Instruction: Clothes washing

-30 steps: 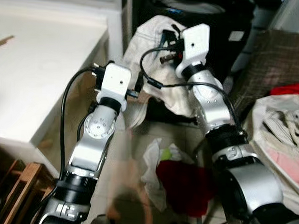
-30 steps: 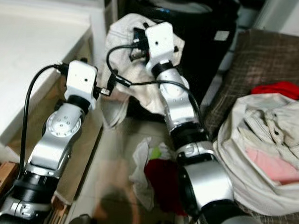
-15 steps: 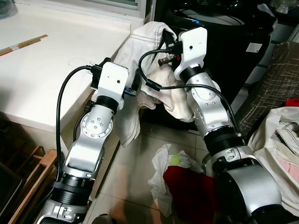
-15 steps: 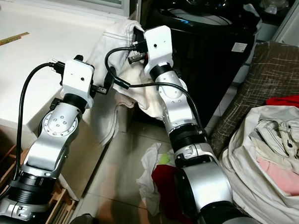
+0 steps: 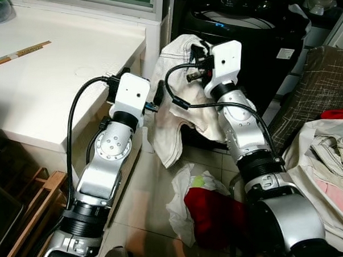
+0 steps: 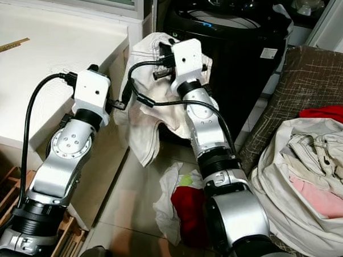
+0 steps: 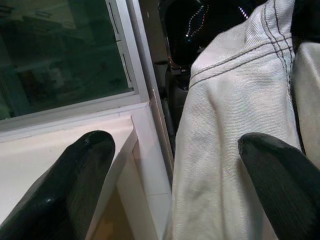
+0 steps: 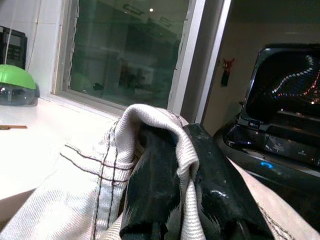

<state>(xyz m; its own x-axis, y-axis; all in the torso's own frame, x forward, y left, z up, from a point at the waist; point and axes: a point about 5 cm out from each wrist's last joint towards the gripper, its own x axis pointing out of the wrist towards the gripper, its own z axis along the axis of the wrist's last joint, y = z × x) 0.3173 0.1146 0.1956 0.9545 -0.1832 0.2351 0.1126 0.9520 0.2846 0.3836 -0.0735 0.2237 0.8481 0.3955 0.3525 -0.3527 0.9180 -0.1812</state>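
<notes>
While raised high in front of the black washing machine (image 5: 244,29), grips a fold of the white cloth (image 5: 178,114) between both fingers of the right gripper (image 8: 175,165), pinched tight on the stitched edge. Hangs the white cloth down from there, between the washing machine and the white counter (image 5: 54,83), with its bottom end above the tiled floor (image 5: 148,196). Sits a bit lower, the left gripper (image 7: 175,170), just beside the cloth and near the counter's corner, fingers spread wide apart with nothing between them. Touches the cloth maybe with one black fingertip (image 7: 280,170), but hard to tell from this close. Shows a dark window (image 7: 55,55) behind the counter, and a green round thing (image 8: 17,85) on the counter next to it. Lies on the counter, a long thin stick with stripes (image 5: 21,49). Glows a little blue light on top of the washing machine, with its lid (image 8: 285,80) standing open. Rests on the floor below the arms, a small pile with a red cloth (image 5: 213,215) and some white and green bits. Sits at the right a big white bag (image 6: 305,185) full of clothes, pale and pink ones, leaning on a brown checked seat (image 5: 321,84), with one more red piece (image 6: 329,112) on top.
</notes>
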